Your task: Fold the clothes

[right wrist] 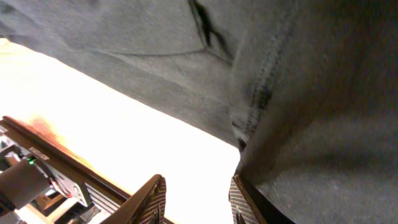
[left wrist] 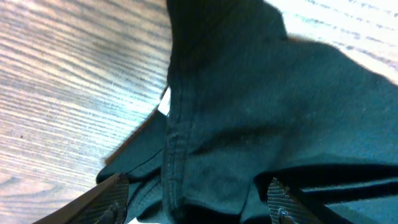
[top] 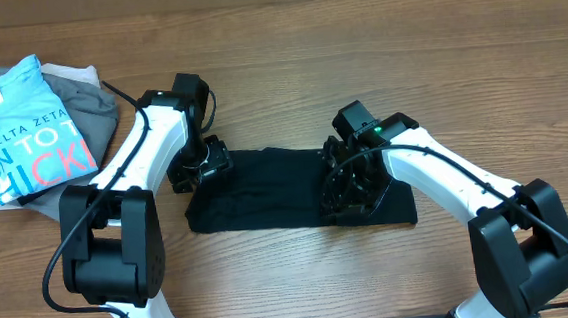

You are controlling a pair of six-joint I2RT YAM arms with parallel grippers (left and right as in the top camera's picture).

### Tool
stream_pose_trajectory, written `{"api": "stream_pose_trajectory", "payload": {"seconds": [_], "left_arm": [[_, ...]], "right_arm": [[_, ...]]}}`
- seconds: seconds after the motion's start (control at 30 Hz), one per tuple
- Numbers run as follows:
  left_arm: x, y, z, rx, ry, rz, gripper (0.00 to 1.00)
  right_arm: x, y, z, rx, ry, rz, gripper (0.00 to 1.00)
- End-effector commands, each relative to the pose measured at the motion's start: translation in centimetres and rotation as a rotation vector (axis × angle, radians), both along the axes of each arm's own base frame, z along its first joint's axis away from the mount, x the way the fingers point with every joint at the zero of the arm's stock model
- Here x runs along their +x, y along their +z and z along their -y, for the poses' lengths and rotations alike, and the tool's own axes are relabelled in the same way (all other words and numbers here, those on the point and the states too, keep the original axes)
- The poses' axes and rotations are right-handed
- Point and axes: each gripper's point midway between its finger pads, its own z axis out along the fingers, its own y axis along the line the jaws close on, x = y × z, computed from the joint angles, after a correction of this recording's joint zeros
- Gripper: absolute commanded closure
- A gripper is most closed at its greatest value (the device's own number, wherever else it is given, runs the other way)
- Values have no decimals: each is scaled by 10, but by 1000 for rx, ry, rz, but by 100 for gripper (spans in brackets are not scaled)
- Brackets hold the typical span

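Note:
The clothes are one plain black garment (top: 266, 190), lying flat as a wide rectangle in the middle of the table. My left gripper (top: 200, 170) is at its upper left corner. In the left wrist view the jaws (left wrist: 196, 202) are open wide, with a bunched, seamed fold of the black fabric (left wrist: 249, 93) between them. My right gripper (top: 351, 189) is low over the garment's right part. In the right wrist view its jaws (right wrist: 196, 199) are open with only bright table between them. The black fabric (right wrist: 311, 93) lies beyond and beside the right finger.
A light blue tee with lettering (top: 22, 137) lies on grey garments (top: 85, 103) at the back left. The wooden table (top: 355, 34) extends behind and in front of the black garment.

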Motion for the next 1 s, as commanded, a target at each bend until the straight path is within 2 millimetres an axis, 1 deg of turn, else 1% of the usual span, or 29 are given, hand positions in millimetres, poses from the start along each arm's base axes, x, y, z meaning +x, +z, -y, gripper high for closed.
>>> {"api": "stream_pose_trajectory", "payload": {"seconds": [0.0,0.03,0.1,0.13,0.17,0.2,0.27,0.33,0.37,0.4,0.43,0.47,0.57,0.63,0.67,0.8,0.9,0.97], "left_arm": [[4,10,-2,8,-39,25,26],[2,10,-4,14,-38,19,25],[0,11,-6,17,-36,10,24],[0,11,-9,18,-39,7,22],[0,11,-11,17,-41,7,21],[1,11,-14,18,-37,7,18],[2,11,-22,17,-25,8,17],[3,11,-28,10,-26,9,15],[3,11,-31,-5,-39,9,15],[3,11,-29,-41,-68,10,14],[4,12,-26,-73,-95,13,14],[4,13,-16,-145,-155,21,12],[3,19,11,-318,-327,60,11],[2,26,29,-437,-447,105,11],[3,28,33,-466,-478,120,9],[7,26,29,-461,-485,143,4],[3,17,25,-441,-486,134,0],[0,9,21,-419,-496,123,0]], "right_arm": [[15,15,3,29,2,58,62],[21,20,7,15,-9,78,59],[34,34,18,-23,-33,130,56],[44,45,28,-58,-52,172,55],[48,50,33,-74,-62,191,54],[56,61,45,-110,-86,227,53],[64,75,61,-137,-129,258,51],[69,81,74,-137,-175,262,47],[70,81,82,-143,-200,254,39],[70,80,91,-151,-224,240,32],[70,80,93,-153,-232,236,29],[72,79,100,-158,-252,231,24],[77,80,106,-157,-274,240,21],[78,80,106,-155,-276,247,18],[79,80,106,-155,-276,249,17],[79,80,106,-155,-271,250,16],[79,80,106,-155,-272,250,15],[79,80,106,-155,-272,250,13]]}}
